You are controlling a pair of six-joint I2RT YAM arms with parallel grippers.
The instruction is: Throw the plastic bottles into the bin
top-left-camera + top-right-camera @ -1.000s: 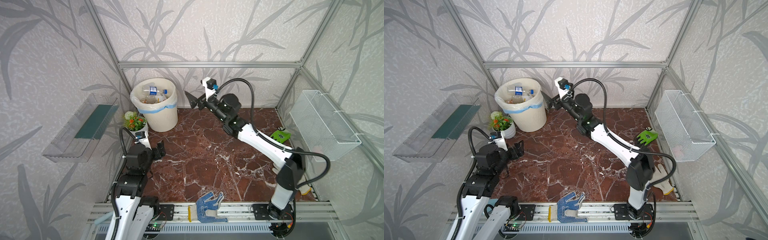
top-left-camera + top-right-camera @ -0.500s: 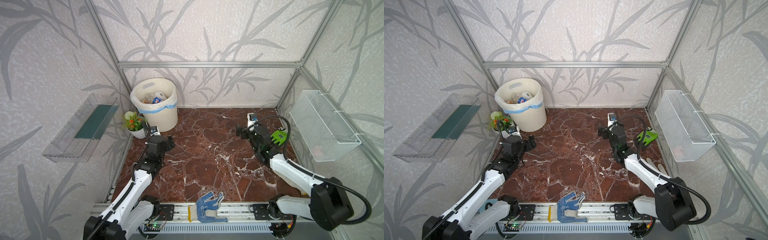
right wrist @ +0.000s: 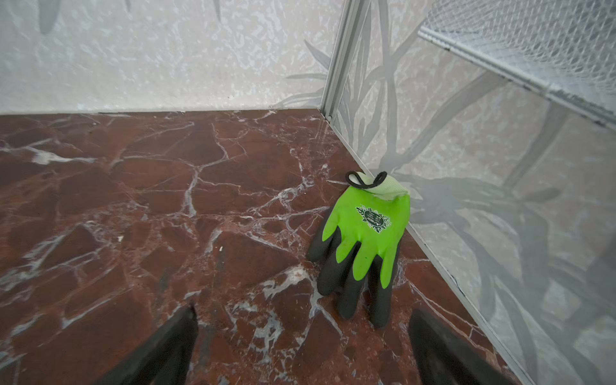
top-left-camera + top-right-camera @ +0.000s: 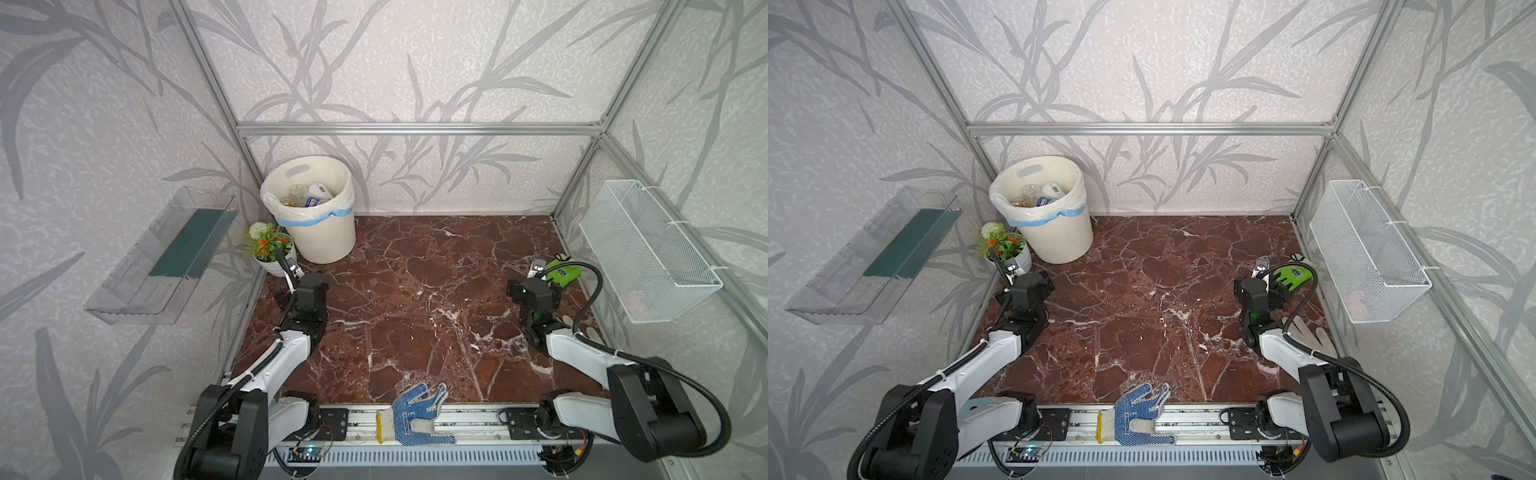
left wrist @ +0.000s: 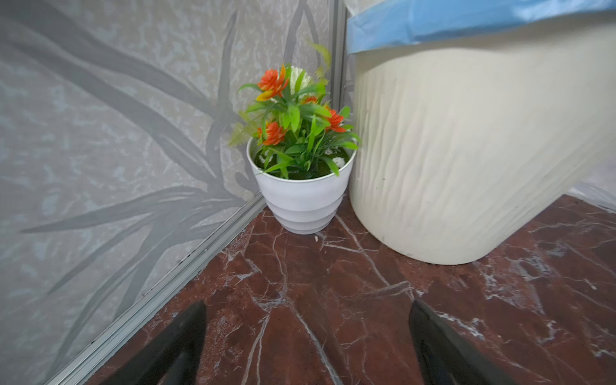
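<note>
Black fingers (image 5: 173, 346) on the left gripper (image 5: 306, 306) are spread wide with nothing between them, just marble floor (image 5: 300, 273) showing in the gap. It sits near the bin (image 4: 328, 237), on the side where the pot (image 5: 301, 203) is. The right gripper (image 3: 301, 310) is wide open and empty too, well apart from the bin and near a green glove (image 3: 366, 233). The bottles (image 4: 309, 197) are piled inside the bin, clear and crumpled, with a blue label and a white one on top.

A robot lab's mock room: aluminium frame (image 4: 415, 129), wallpapered panels (image 4: 415, 62), marble-print floor (image 4: 415, 291), rail-mounted arms (image 4: 582, 353).
</note>
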